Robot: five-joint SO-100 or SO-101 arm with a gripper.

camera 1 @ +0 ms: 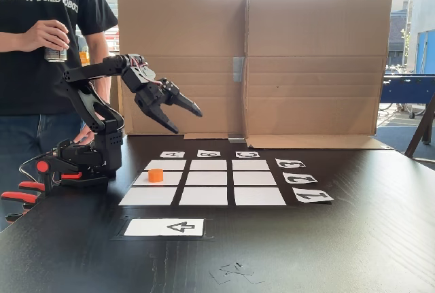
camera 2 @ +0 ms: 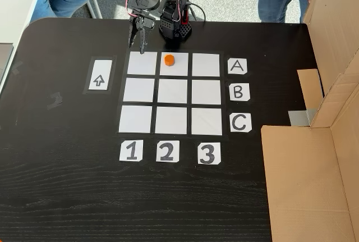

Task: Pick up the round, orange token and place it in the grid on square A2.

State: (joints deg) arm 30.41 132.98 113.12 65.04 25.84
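orange plastic token [camera 2: 169, 59] on a2 [camera 2: 180, 69] looks light, stiff, slick, best pinched across its sides; gripper [camera 1: 188, 121] hangs apart, empty.

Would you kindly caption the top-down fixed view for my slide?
Orange token rests on square A2 of the grid; open gripper hovers beside it.

Token [camera 2: 169, 59] glossy orange plastic; grid [camera 2: 139, 91] matt white paper; table [camera 2: 67, 186] dark woodgrain.
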